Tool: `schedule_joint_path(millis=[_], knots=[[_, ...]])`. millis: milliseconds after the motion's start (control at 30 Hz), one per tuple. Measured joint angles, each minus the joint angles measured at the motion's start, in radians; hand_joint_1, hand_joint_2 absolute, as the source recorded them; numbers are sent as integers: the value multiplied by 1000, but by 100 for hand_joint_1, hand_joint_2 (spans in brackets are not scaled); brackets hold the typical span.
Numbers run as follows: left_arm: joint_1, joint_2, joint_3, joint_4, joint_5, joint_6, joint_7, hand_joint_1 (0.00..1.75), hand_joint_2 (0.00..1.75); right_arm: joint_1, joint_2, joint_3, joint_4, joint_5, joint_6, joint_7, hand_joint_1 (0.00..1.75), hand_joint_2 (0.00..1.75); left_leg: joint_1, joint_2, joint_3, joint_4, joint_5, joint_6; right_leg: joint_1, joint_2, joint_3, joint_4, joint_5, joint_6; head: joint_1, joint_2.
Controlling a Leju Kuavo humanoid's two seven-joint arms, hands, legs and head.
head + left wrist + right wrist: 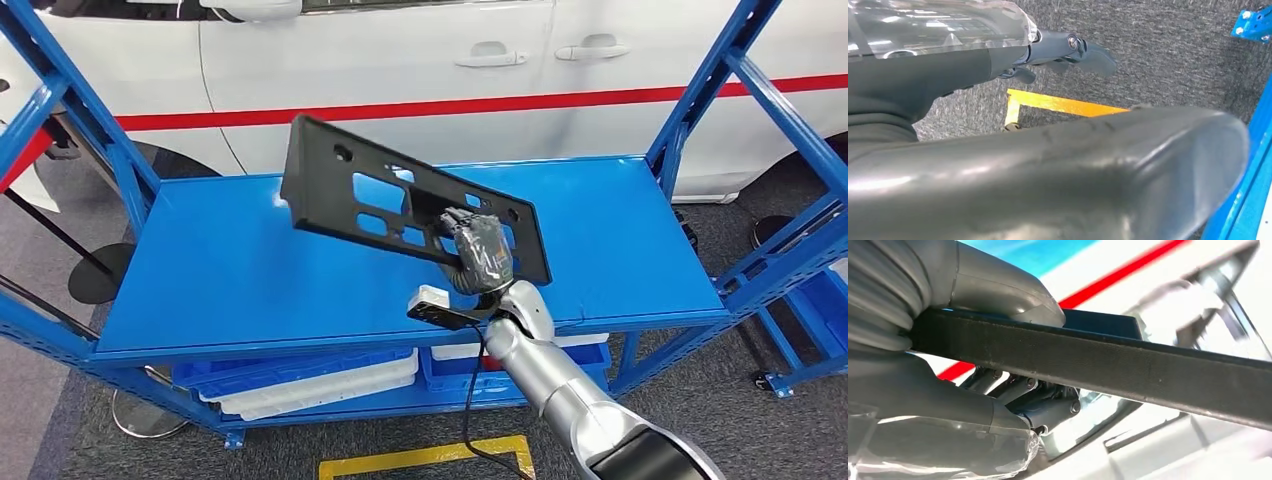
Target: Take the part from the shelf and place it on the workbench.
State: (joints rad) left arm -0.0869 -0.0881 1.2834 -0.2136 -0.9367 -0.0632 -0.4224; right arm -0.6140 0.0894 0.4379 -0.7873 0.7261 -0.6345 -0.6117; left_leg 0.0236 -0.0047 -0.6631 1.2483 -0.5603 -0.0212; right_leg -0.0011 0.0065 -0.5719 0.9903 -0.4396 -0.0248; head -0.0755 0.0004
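Part in right robot hand, thumb atop

Left hand hangs over grey carpet, dark fingers loosely out, nothing in them. Yellow floor tape makes a corner just under the hand; blue shelf frame at 4 o'clock, a blue bracket at 2 o'clock.

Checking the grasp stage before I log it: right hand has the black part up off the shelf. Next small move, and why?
Probably draw the right hand back toward the body, carrying the black part away from the blue shelf. The part is tilted, apparently lifted off the surface, gripped along its edge, and no workbench is visible ahead.
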Motion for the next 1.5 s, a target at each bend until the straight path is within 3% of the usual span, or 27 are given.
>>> schedule_joint_path(millis=[67,133,200,267,300,400,433,467,500,567,633,700,800,900,967,1000,1100,1167,1267,1333,1433,1467,1500], knots=[[0,5,-2,0,-7,-5,6,0,0,45,-12,-1,-137,-189,64,-53,175,175,2,0,68,-134,59,0,0,3,-2,12,-7,9,0,0],[-3,8,-5,0,-12,-10,11,0,0,92,-34,7,-288,-374,135,-69,175,175,1,-3,108,-213,80,9,3,5,-6,25,-13,21,0,0],[-4,10,-7,0,-13,-15,13,0,0,146,-61,21,-445,-545,246,-71,175,175,-4,-7,106,-219,81,24,2,6,-10,28,-12,32,0,0],[-3,12,-8,0,-11,-20,15,0,0,200,-78,26,-613,-714,442,-71,175,175,-4,-7,101,-222,88,37,-4,5,-21,43,-23,43,0,0],[-4,13,-8,0,-8,-22,16,0,0,222,-79,22,-693,-795,564,-71,175,175,-3,-5,99,-224,91,42,-5,3,-36,71,-44,48,0,0],[-6,14,-8,0,2,-28,14,0,0,280,-74,7,-875,-1038,922,-71,175,175,-2,-3,97,-225,92,48,-10,0,-117,253,-137,60,0,0],[-6,15,-8,0,4,-30,14,0,0,299,-71,5,-913,-1102,998,-71,175,175,-2,-4,98,-225,91,49,-11,-1,-140,301,-150,62,0,0],[-6,15,-8,0,5,-31,13,0,0,314,-68,5,-944,-1143,1044,-71,175,175,-2,-5,99,-225,90,49,-12,-1,-150,317,-144,62,0,0],[-6,15,-8,0,6,-32,13,0,0,327,-66,4,-970,-1163,1067,-71,175,175,-2,-6,101,-225,88,48,-13,-1,-140,290,-119,60,0,0],[-6,15,-8,0,6,-33,12,0,0,341,-62,1,-1008,-1169,1085,-71,175,175,-2,-6,106,-225,83,44,-10,0,-80,156,-47,50,0,0],[-8,14,-8,0,7,-34,11,0,0,348,-57,-4,-1032,-1169,1097,-71,175,175,-5,-6,106,-225,79,35,-4,0,-34,51,-12,38,0,0],[-9,14,-8,0,7,-34,9,0,0,355,-54,-9,-1046,-1178,1112,-71,175,175,-6,-6,105,-228,79,24,2,1,-29,32,-12,31,0,0],[-11,16,-8,0,7,-38,9,0,0,357,-51,-11,-1052,-1261,1191,-43,175,175,-6,-4,99,-208,58,8,-6,-3,-19,13,-5,14,0,0],[-12,17,-8,0,6,-42,12,0,0,351,-47,1,-1050,-1346,1271,27,175,175,-4,-2,27,-50,-23,1,-4,-8,-12,6,-5,-1,0,0],[-12,17,-8,0,-1,-40,18,0,0,353,-48,27,-1037,-1325,1292,50,175,175,-4,-2,-15,32,-42,-3,-1,-8,-12,8,-7,-4,0,0],[-12,18,-8,0,-7,-37,21,0,0,355,-48,45,-1026,-1289,1293,47,175,175,-4,-2,-13,23,-24,-3,-1,-8,-12,10,-8,-4,0,0],[-17,21,-16,0,-27,-32,33,0,0,371,-54,94,-995,-1113,1227,-10,175,175,-5,-2,64,-149,70,3,1,-6,-14,26,-15,4,0,0],[-19,23,-23,0,-37,-32,40,0,0,388,-60,111,-989,-1000,1145,-51,175,175,-9,-3,90,-211,88,12,4,-7,-21,36,-18,13,0,0],[-15,24,-27,0,-42,-30,48,0,0,412,-68,119,-993,-917,1070,-70,175,175,-8,-3,85,-216,95,27,3,-7,-28,43,-21,27,0,0],[-16,25,-28,0,-42,-28,56,0,0,428,-72,119,-1009,-871,1041,-70,175,175,-5,-1,80,-222,105,42,0,-6,-46,89,-67,40,0,0],[-17,28,-29,0,-41,-24,62,0,0,447,-77,120,-1027,-836,1022,-70,175,175,-5,2,66,-222,116,50,-9,-6,-104,263,-177,54,0,0],[-17,28,-29,0,-41,-23,65,0,0,453,-79,121,-1029,-835,1025,-70,175,175,-5,3,60,-222,120,49,-12,-6,-111,300,-189,57,0,0],[-16,29,-29,0,-42,-23,70,0,0,458,-80,121,-1031,-836,1031,-70,175,175,-4,3,55,-222,125,48,-15,-6,-100,300,-182,58,0,0]])
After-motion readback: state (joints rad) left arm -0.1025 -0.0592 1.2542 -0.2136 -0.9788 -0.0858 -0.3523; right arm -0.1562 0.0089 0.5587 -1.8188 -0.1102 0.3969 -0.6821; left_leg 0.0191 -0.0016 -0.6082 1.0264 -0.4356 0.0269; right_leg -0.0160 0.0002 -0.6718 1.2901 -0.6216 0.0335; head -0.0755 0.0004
